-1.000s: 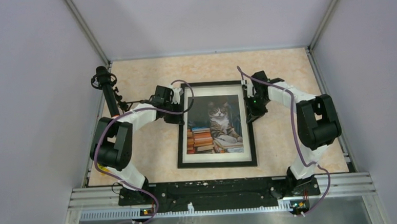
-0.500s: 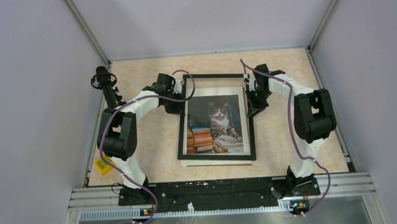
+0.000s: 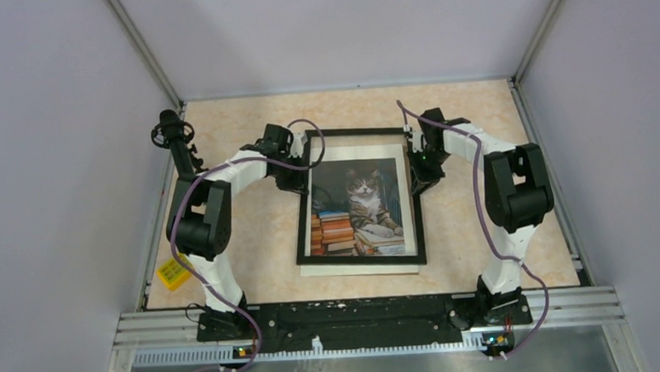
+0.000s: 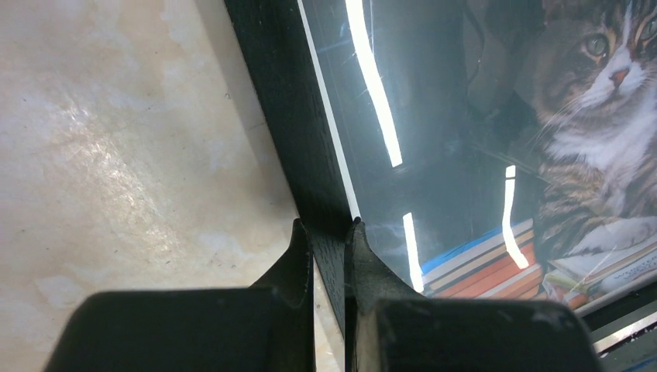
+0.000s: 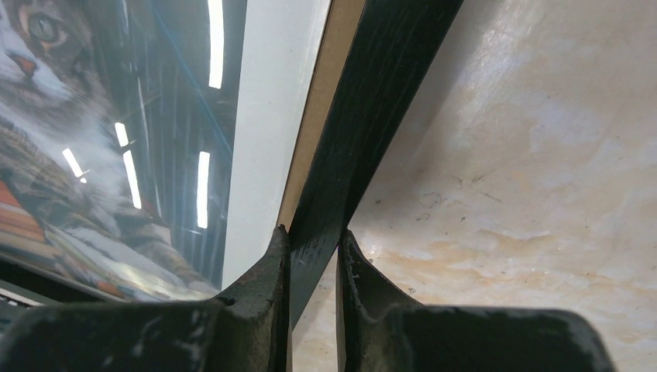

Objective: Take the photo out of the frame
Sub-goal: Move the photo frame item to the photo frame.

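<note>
Top external, thin black frame, cat photo jutting past near edge

The photo (cat's ears cropped) runs past both wrist views' edges

The tabletop is light tan with cloudy marks like stone, and it shines a bit where the light hits it. Plain walls stand around it, pale grey-purple: a back wall, a left wall and a right wall. Thin silver bars run up the back corners. A wide silver rail lies along the near edge. A small yellow thing sits by the left edge.
</note>
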{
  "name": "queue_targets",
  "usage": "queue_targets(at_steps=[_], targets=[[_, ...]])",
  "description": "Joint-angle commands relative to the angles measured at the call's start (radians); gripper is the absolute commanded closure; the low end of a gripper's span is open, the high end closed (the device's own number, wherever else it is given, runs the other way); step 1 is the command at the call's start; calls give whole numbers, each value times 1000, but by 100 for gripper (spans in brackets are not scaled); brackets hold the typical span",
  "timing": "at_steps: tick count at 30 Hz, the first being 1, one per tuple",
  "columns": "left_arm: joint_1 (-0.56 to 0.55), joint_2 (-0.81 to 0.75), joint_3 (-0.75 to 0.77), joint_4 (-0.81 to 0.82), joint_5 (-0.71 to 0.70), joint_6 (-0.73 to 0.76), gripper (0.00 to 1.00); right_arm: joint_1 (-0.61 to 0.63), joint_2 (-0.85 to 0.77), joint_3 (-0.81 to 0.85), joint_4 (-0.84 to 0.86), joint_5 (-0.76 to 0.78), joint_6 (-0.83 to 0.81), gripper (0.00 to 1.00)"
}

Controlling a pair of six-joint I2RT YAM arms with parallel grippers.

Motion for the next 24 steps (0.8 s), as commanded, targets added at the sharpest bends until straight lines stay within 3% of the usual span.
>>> queue_targets(at_steps=[1,24], targets=[[2,36,35,72,-25,98,100,5,29,37,106,71,-99,100],[45,175,201,117,-77,110,99,-22,176,264,121,130,-100,100]])
